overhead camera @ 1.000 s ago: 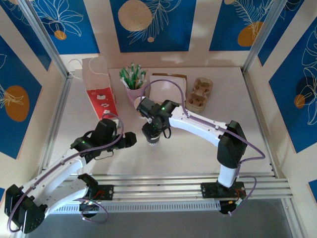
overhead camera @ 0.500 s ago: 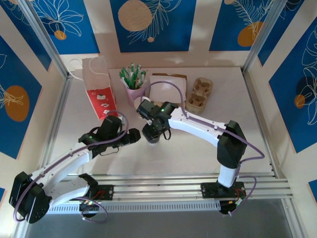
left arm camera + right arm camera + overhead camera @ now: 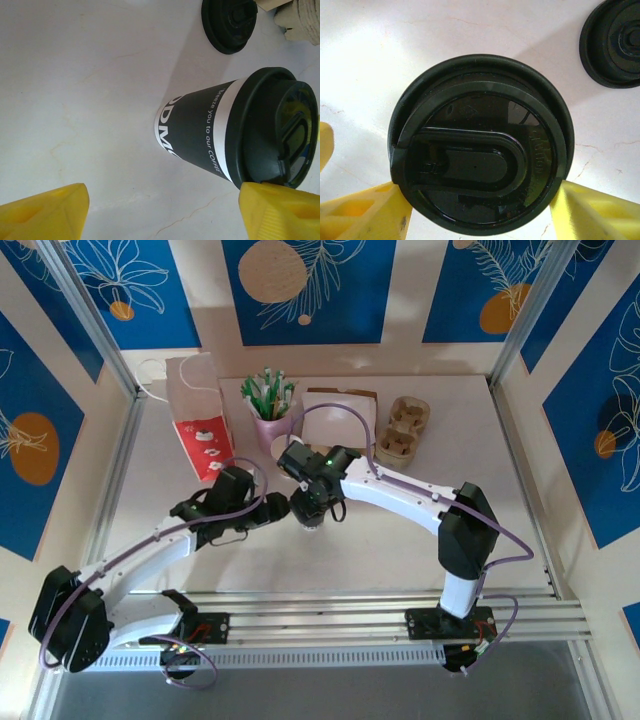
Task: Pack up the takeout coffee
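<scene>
The takeout coffee [image 3: 200, 132] is a dark-sleeved cup with white lettering and a black lid [image 3: 480, 170]. It stands upright on the table near the middle [image 3: 312, 525]. My right gripper [image 3: 312, 510] sits straight above it. Its yellow fingers [image 3: 365, 215] are above the lid, part open, not gripping the cup. My left gripper [image 3: 280, 510] comes in from the left above the table, open, with the cup just ahead of its yellow fingertips [image 3: 280, 210]. One fingertip is close beside the lid.
A loose black lid [image 3: 230, 22] lies on the table just behind the cup. At the back stand a red-and-white paper bag [image 3: 200, 415], a pink cup of green-white sticks [image 3: 268, 405], a white box [image 3: 335, 410] and a cardboard cup carrier [image 3: 402, 430].
My left arm has swung right, bringing its gripper up to the cup's left side, with the jaws slightly narrower. The right gripper and the cup have stayed put.
</scene>
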Robot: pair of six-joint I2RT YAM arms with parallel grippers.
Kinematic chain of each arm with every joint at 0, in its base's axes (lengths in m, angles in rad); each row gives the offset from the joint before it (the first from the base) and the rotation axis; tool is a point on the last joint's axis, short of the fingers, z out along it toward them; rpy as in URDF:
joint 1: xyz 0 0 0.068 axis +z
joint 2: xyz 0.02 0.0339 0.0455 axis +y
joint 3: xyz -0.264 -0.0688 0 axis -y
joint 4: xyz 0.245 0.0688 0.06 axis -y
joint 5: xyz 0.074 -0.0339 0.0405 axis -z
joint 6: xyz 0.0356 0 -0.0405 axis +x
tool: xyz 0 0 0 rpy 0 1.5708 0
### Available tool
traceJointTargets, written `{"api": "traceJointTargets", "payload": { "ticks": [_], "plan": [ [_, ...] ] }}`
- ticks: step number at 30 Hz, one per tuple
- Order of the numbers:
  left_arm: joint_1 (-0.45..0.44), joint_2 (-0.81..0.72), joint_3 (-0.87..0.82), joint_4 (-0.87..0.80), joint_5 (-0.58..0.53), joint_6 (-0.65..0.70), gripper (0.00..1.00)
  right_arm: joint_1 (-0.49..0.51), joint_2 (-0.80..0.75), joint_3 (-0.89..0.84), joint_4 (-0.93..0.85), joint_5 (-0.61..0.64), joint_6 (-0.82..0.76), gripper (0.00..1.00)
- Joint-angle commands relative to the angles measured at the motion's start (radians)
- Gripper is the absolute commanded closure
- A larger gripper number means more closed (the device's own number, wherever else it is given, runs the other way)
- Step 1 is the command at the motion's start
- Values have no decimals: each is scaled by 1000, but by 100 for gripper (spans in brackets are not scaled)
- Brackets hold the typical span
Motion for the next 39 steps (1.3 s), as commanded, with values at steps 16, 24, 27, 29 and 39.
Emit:
{"api": "traceJointTargets", "payload": {
  "ticks": [16,24,27,29,39],
  "plan": [
    [125,67,61,133,63,-90,18,-10,-62,-98,48,-126,-38,30],
    [125,73,27,136,127,-96,28,-26,-75,-127,72,-181,-72,30],
    [125,63,-3,170,156,-115,33,-28,-73,-126,74,-201,-79,30],
    [123,58,-20,185,177,-121,37,-27,-72,-121,69,-202,-80,30],
    [109,41,-88,256,190,-149,38,-13,-38,-74,19,-194,-103,30]
  ]
}}
